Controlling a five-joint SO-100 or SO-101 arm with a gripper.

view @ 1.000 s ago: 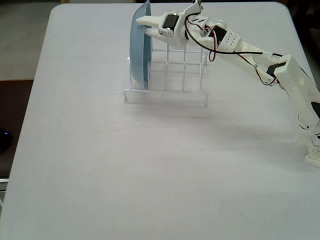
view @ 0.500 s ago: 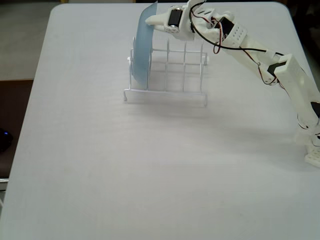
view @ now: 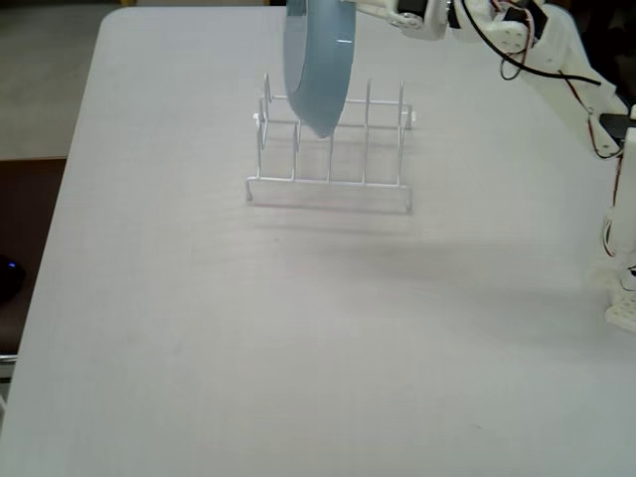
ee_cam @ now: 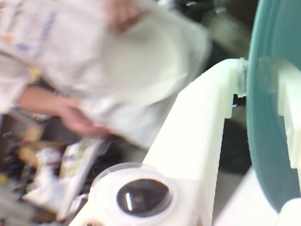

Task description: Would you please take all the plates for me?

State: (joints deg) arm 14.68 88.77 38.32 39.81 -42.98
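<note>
My gripper [view: 360,10] is shut on the rim of the light blue plate [view: 318,70] and holds it upright, on edge, just above the white wire rack [view: 328,182]. In the wrist view the same plate [ee_cam: 273,141] fills the right side, clamped between my white fingers [ee_cam: 225,89]. Further back in that view, a person's hands hold a blurred cream-white plate [ee_cam: 146,56]. The rack's slots look empty. The orange and yellow plates are out of view.
The rack stands at the far middle of a pale grey table [view: 298,348]. My arm with its cables [view: 556,60] runs along the right edge. A person [ee_cam: 33,52] and blurred clutter [ee_cam: 51,169] lie beyond the table in the wrist view.
</note>
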